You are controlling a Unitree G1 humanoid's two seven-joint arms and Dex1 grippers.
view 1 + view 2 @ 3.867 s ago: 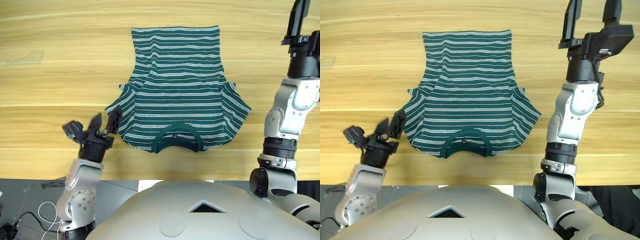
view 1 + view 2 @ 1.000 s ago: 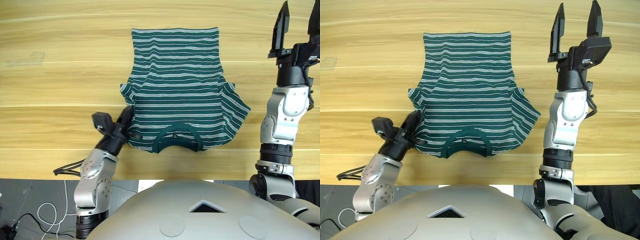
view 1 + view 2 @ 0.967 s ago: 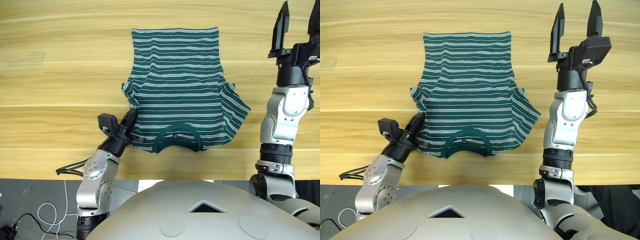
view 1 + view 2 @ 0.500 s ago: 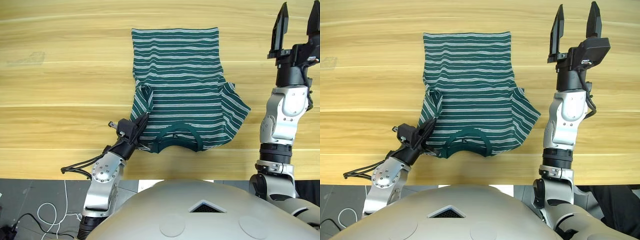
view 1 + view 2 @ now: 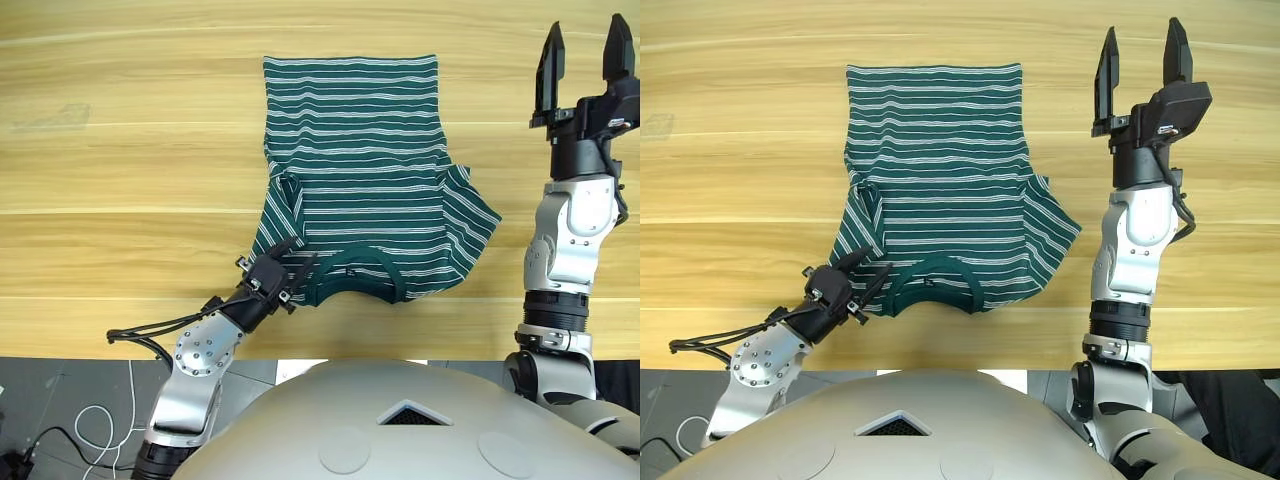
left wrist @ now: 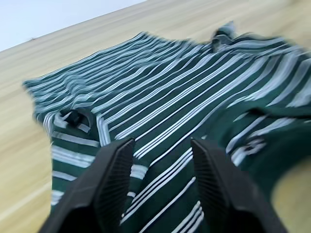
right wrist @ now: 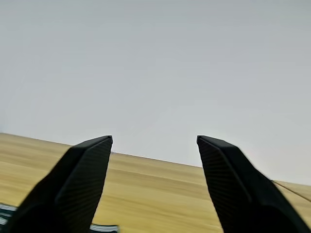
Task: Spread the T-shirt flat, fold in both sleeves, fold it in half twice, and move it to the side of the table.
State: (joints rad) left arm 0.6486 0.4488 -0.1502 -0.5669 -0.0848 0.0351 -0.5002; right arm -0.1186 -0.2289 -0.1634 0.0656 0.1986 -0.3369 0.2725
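T-shirt [image 5: 360,170] lies flat in the middle of the table [image 5: 120,150]. The left sleeve [image 5: 285,205] is folded in. The right sleeve [image 5: 475,210] sticks out. The 2 half folds and the move are not done. The left gripper [image 5: 288,262] sits open by the neck, holding nothing. The right gripper [image 5: 583,50] is wide open, up high, holding nothing.
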